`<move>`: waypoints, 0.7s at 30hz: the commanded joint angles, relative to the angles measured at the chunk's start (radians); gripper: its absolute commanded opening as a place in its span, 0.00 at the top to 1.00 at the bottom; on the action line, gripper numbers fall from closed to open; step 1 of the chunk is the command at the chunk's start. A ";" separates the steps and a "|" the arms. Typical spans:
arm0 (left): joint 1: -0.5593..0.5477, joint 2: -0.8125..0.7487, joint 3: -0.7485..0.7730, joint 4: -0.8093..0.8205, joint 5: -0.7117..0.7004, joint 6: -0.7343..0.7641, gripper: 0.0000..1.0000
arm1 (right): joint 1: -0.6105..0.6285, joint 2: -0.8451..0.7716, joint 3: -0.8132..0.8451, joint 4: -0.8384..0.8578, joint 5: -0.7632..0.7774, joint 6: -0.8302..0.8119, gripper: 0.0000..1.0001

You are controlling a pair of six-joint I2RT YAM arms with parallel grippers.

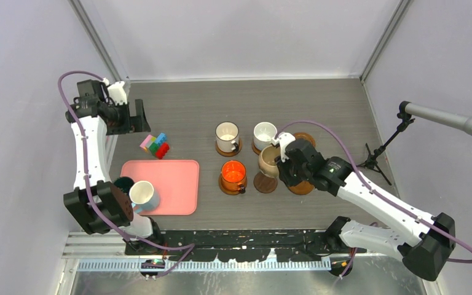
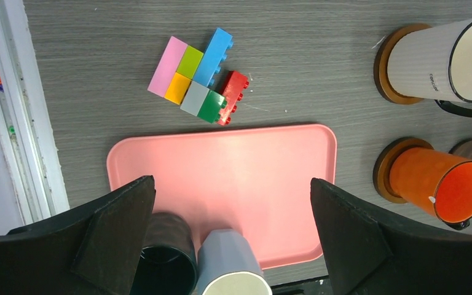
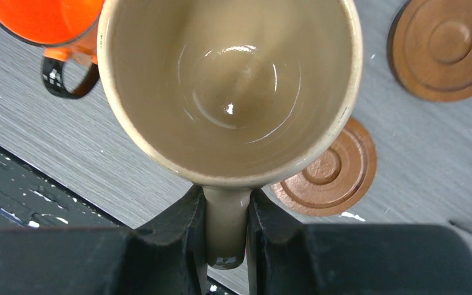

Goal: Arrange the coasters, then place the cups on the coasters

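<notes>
While the left arm (image 1: 89, 153) stands folded along the left edge of the grey bench (image 1: 184, 104), the right arm (image 1: 375, 203) reaches in from the near right corner toward the middle.

The left tool (image 1: 136, 118) sits high near the far left corner. Its jaws are spread to full width with nothing between them.

The right tool (image 3: 226, 212) is clamped on the handle of the tan mug (image 3: 230, 86), one finger on each side. This mug is at mid-bench, over the far rim of the darker coaster (image 1: 264, 184). Its base touches nothing.

A pink tray (image 1: 172, 184) lies flat toward the near left corner. The light blue mug (image 1: 142, 195), white inside, stands at the tray corner closest to that bench corner. The dark green mug (image 1: 123, 183) is just beside it toward the left edge, partly hidden by the left arm.

Three mugs at mid-bench each stand on an orange-brown coaster (image 2: 382, 67):
- a white mug (image 1: 227, 136);
- a second white mug (image 1: 264, 135), beside the first toward the right edge;
- the orange mug (image 1: 233, 175), on the near side of the first.

Two coasters carry nothing, and the right arm partly covers both. One bare coaster (image 1: 304, 140) lies on the far side of the right tool, and another bare coaster (image 1: 301, 189) lies on its near side.

A cluster of toy blocks (image 1: 155, 145) lies just off the tray, toward the far edge.
</notes>
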State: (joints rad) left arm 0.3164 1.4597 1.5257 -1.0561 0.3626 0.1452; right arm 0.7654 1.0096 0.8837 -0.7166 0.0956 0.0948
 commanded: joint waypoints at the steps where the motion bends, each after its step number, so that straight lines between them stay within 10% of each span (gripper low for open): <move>1: 0.008 0.009 0.034 0.000 0.028 -0.032 0.00 | -0.003 -0.015 -0.025 0.168 0.040 0.085 1.00; 21: 0.009 0.016 0.022 0.003 0.039 -0.027 0.00 | 0.005 0.091 -0.183 0.369 -0.027 0.091 1.00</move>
State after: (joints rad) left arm 0.3164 1.4788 1.5257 -1.0561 0.3752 0.1310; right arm 0.7647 1.1137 0.7101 -0.5117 0.0757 0.1902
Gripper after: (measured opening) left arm 0.996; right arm 0.279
